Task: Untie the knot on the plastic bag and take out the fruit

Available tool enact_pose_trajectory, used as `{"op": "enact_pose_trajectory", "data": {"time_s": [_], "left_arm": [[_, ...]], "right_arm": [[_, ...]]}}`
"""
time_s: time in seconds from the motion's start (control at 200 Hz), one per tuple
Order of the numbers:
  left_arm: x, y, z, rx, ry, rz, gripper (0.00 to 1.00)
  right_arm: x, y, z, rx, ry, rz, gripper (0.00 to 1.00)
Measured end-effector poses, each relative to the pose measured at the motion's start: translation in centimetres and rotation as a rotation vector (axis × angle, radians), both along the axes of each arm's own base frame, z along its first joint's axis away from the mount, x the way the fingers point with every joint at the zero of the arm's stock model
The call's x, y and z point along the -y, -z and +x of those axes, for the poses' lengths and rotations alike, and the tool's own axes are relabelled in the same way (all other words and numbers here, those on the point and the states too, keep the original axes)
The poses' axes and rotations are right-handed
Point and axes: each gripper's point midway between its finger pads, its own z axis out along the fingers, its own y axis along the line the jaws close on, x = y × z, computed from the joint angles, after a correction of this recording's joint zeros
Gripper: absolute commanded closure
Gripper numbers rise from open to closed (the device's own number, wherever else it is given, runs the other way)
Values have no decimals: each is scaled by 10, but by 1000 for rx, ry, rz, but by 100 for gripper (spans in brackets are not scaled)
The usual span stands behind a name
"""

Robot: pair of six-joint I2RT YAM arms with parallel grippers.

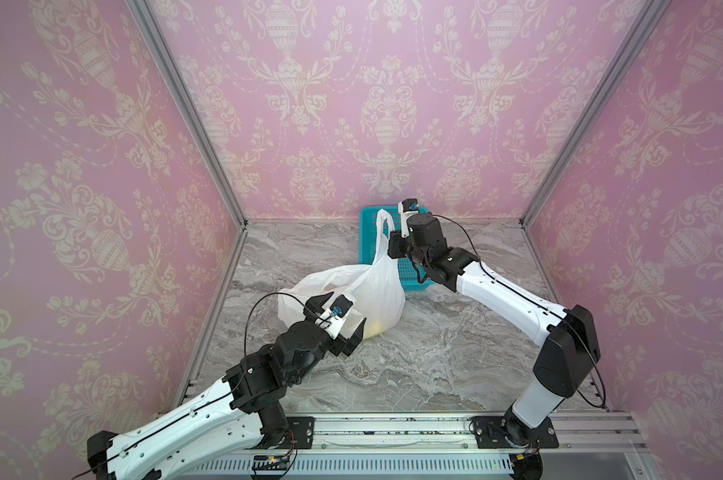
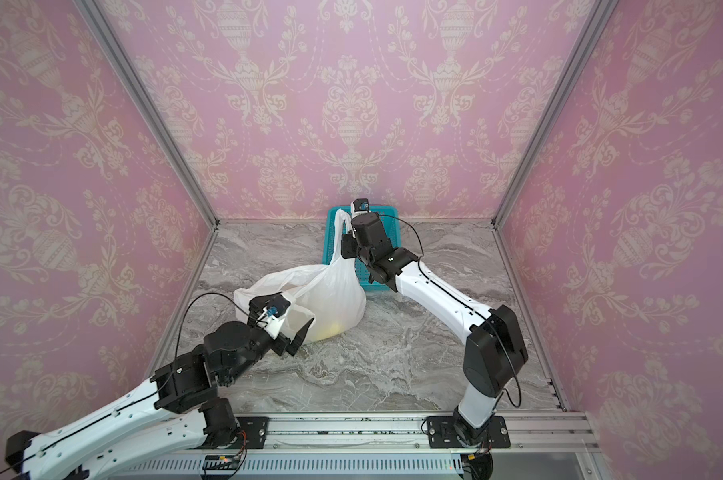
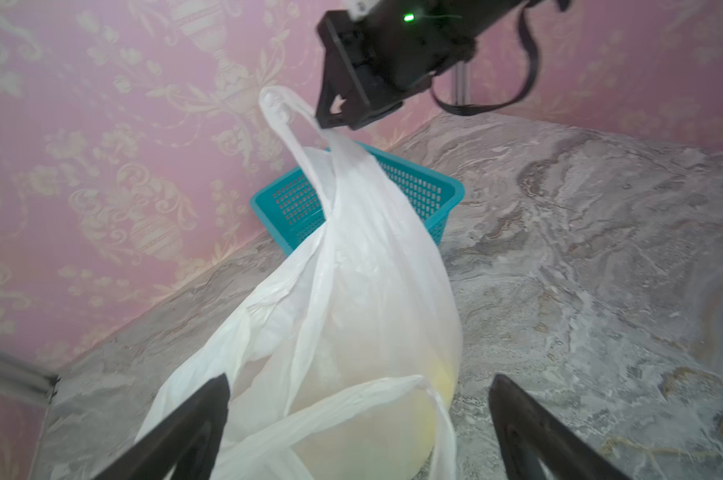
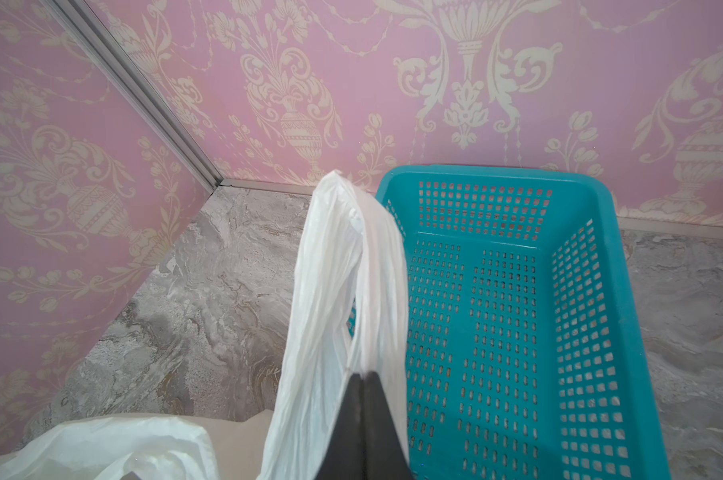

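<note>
Pinched one handle loop [image 4: 334,270] of the plastic bag [image 1: 376,291] in the clenched right gripper [image 4: 364,376], raised just beside the teal basket [image 4: 580,291]; held the left gripper [image 3: 359,378] released, wide about the bag's body on the surface [image 1: 455,353]; glimpsed yellow fruit [image 3: 445,380] inside.

No legible text, label or number anywhere.

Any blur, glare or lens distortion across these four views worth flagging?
Both top views: wide-angle bending splays the walls, corners go soft, light is even, no glare. Left wrist view: blurry overall, the open left pincer and plastic bag look soft. Right wrist view: crisp, teal basket holes sharp, right pincer shut on the bag's handle.
</note>
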Motion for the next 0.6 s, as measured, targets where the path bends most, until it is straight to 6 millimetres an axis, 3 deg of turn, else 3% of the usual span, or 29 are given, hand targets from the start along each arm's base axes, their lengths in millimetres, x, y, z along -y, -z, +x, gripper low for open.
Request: {"op": "enact_pose_trajectory", "data": {"time_s": [0.095, 0.33, 0.6], "left_arm": [[9, 14, -5, 39, 40, 86, 1], [14, 47, 21, 115, -84, 372, 1], [-15, 45, 43, 234, -344, 519, 3]], "right_arm": [[-3, 7, 16, -21, 0, -26, 100], [0, 26, 28, -75, 6, -74, 100], [3, 25, 30, -71, 0, -76, 100]]}}
